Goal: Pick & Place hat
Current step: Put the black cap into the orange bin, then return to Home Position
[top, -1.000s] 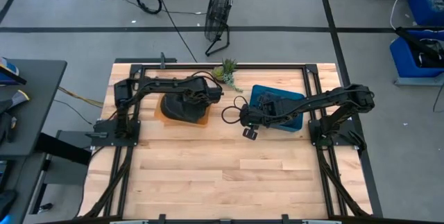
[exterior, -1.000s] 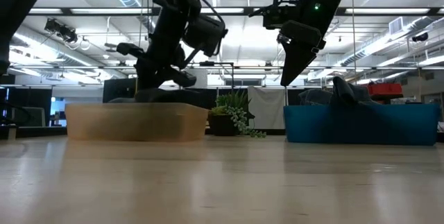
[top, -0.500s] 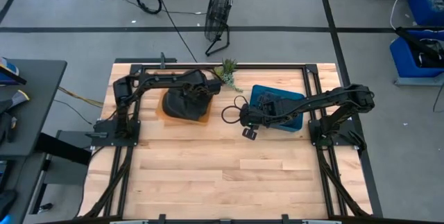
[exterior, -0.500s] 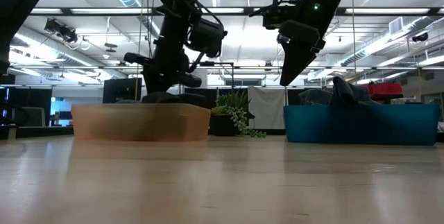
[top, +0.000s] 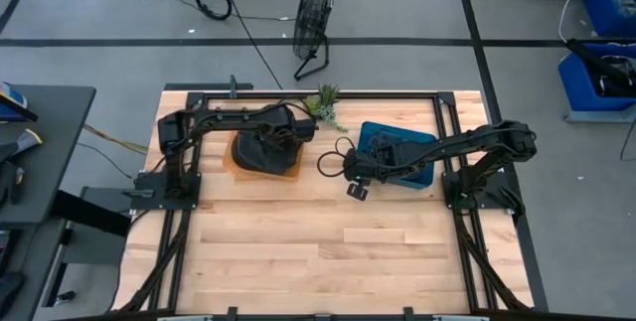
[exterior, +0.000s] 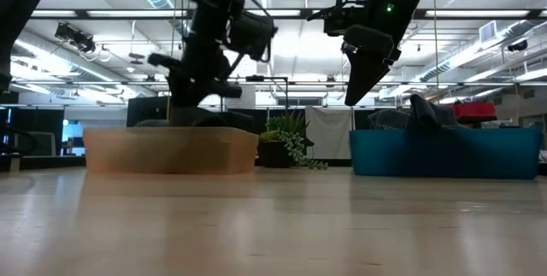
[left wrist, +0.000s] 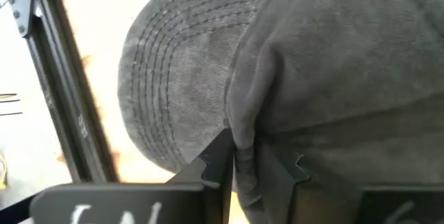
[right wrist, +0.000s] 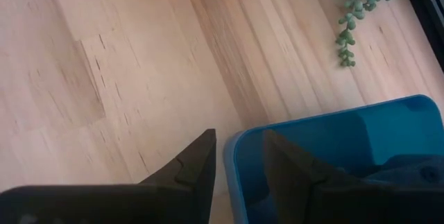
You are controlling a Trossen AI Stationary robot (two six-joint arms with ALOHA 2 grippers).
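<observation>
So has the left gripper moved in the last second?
Yes. In the high view the left gripper has turned a little, staying over the tan bin.

Your left arm reaches from its base at the left edge toward the far middle of the tabletop, wrist bent down. Its left gripper points downward, the two dark fingers standing close together with a fold of cloth between them. Your right arm stretches leftward from the right edge, and its right gripper hangs above the tabletop, fingers narrowly parted.
</observation>
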